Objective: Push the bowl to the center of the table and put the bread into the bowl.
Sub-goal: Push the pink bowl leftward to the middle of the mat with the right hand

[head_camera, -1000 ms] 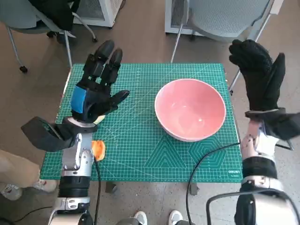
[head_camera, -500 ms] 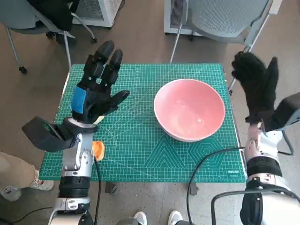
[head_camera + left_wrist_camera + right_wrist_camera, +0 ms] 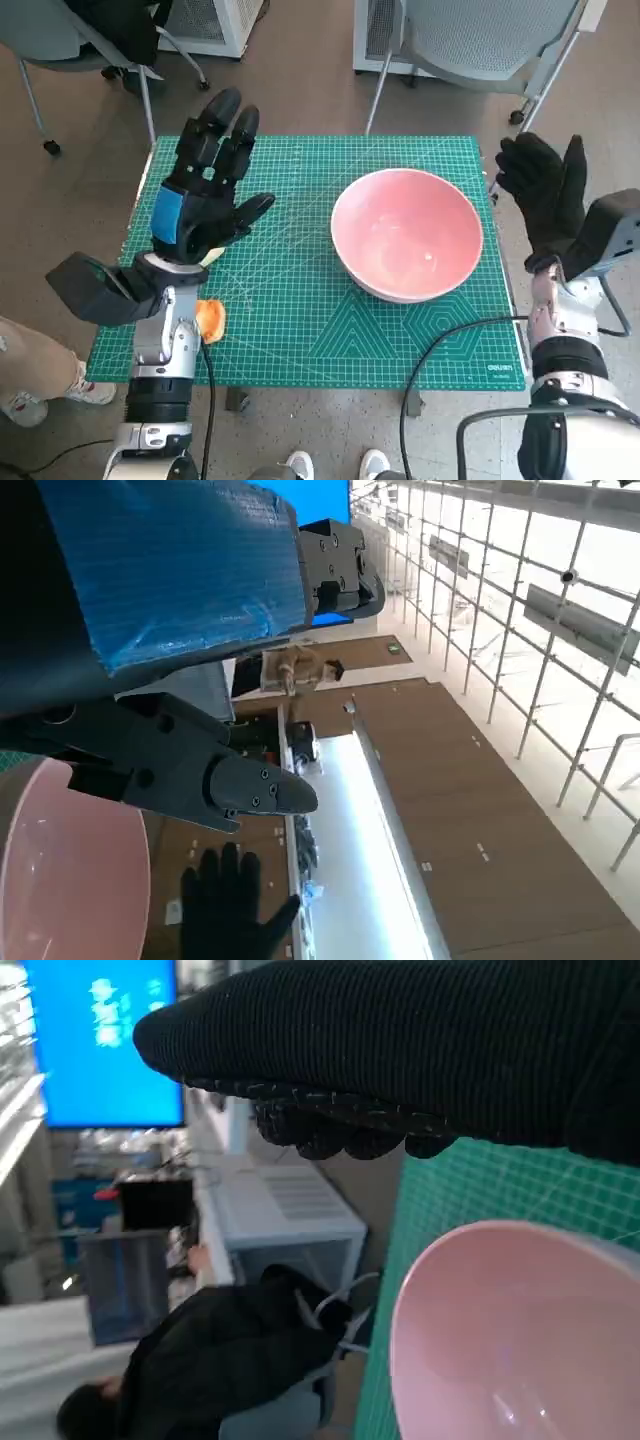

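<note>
Where it sits, bowl (image 3: 407, 232) adjoins right hand (image 3: 545, 195)

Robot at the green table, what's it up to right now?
It is set up to push the pink bowl to the middle of the green mat and put bread in it. Neither hand holds anything. The right hand is raised, open, just beyond the bowl's right side, not touching it. The left hand hovers open over the mat's left part. The bread lies near the left forearm, and the bowl is empty.
</note>
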